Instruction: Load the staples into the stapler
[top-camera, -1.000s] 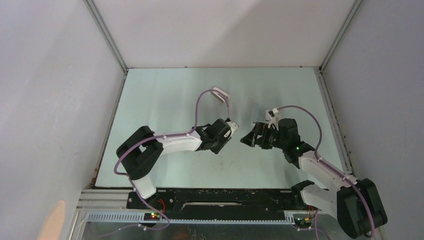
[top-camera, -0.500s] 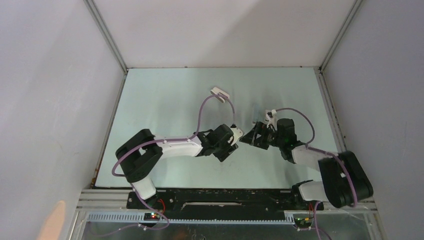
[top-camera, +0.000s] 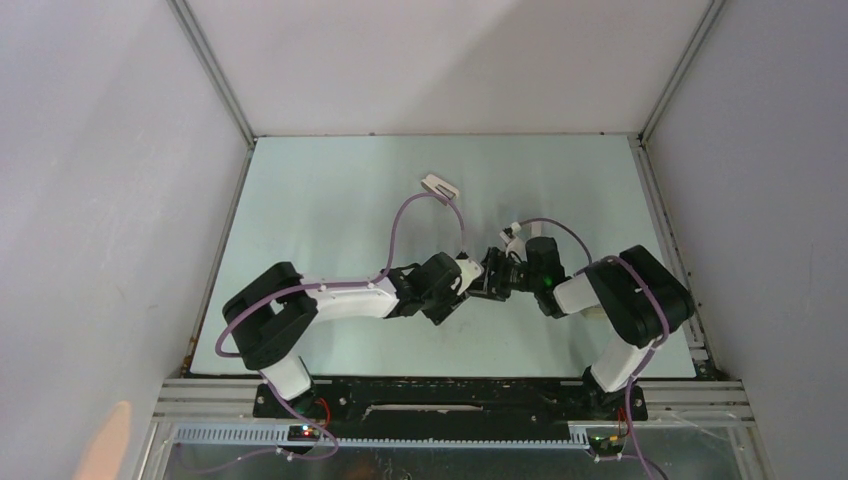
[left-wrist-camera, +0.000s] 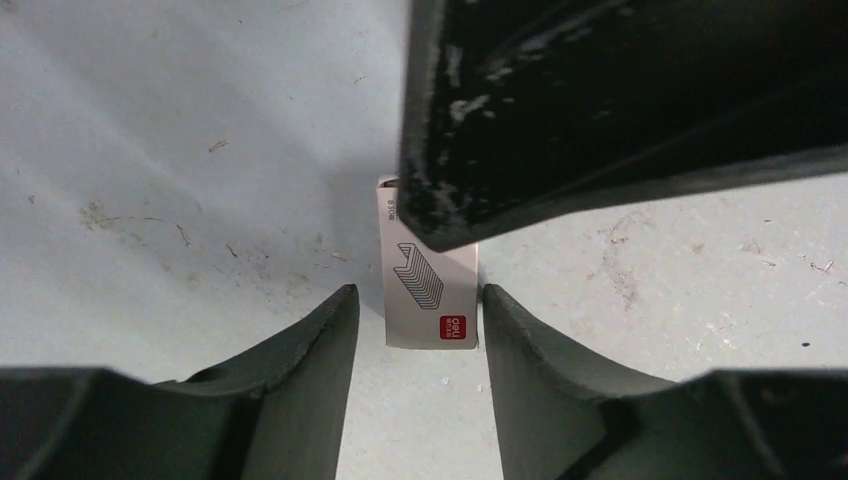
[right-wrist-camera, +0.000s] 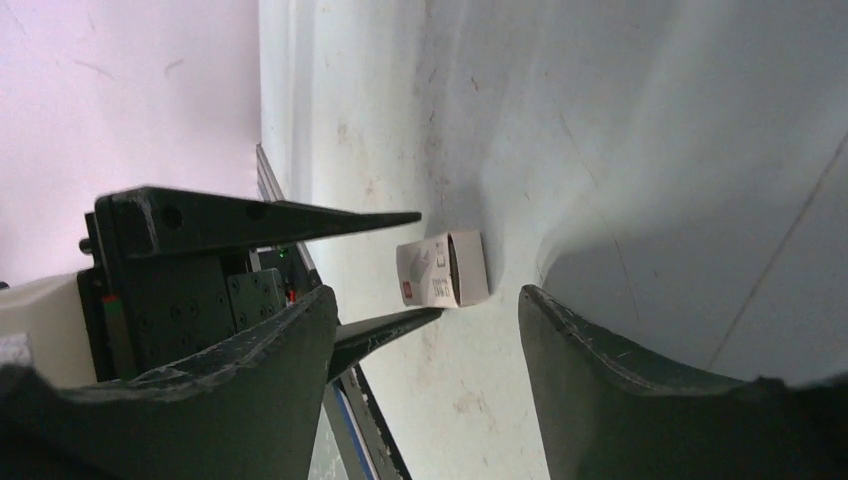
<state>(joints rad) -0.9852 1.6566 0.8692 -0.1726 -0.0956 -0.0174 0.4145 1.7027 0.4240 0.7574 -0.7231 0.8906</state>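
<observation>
A small white box sleeve with a red mark and a staple drawing lies flat on the table. My left gripper is open around its near end; the right fingertip is at the box's edge, and the left one stands a little off. From the opposite side my right gripper is open and faces the same box sleeve, which lies just beyond its tips. One of its black fingers hangs over the box's far end. From above, both grippers meet tip to tip. No staples are in view.
The pale green table is enclosed by grey walls on three sides. A white stapler lies on the table behind the grippers. A black rail with the arm bases runs along the near edge.
The right gripper has moved left until it meets the left gripper, and its jaws have narrowed. The left gripper shifted slightly nearer. Its jaws opened, then narrowed a little.
</observation>
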